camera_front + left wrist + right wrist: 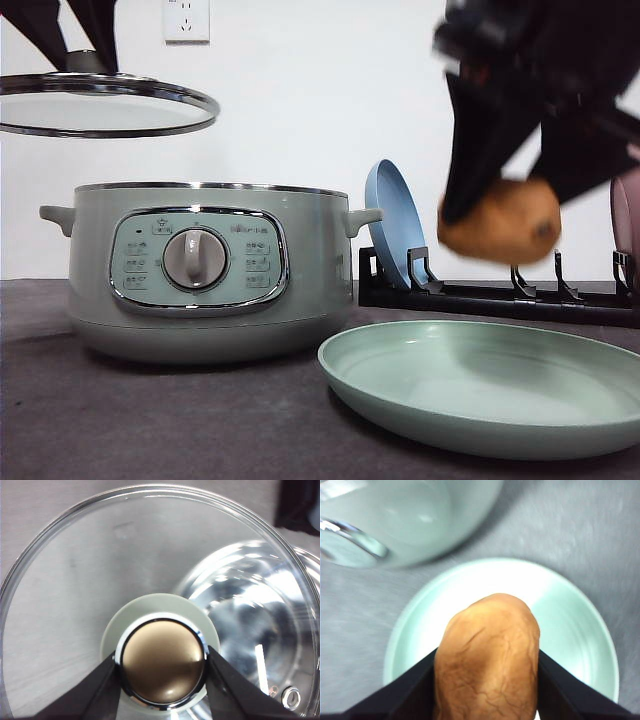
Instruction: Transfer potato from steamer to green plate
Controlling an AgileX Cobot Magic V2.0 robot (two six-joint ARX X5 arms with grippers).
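Potato (pixel 500 222) hangs clamped across its middle in the right end effector (pixel 487 680), above the green plate (pixel 400 385) near its center. It looks firm, fairly heavy and smooth-skinned (so likely to slip), and the grip across the fattest part suits it. Left end effector (pixel 162 667) is clenched on the lid knob (pixel 162 662), holding the glass lid (pixel 60 112) above the steamer (pixel 300 260) on the surface (pixel 150 420).

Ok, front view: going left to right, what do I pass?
Glass lid held up by the left gripper → steamer → blue plate in the rack → potato in the right gripper, above the green plate.
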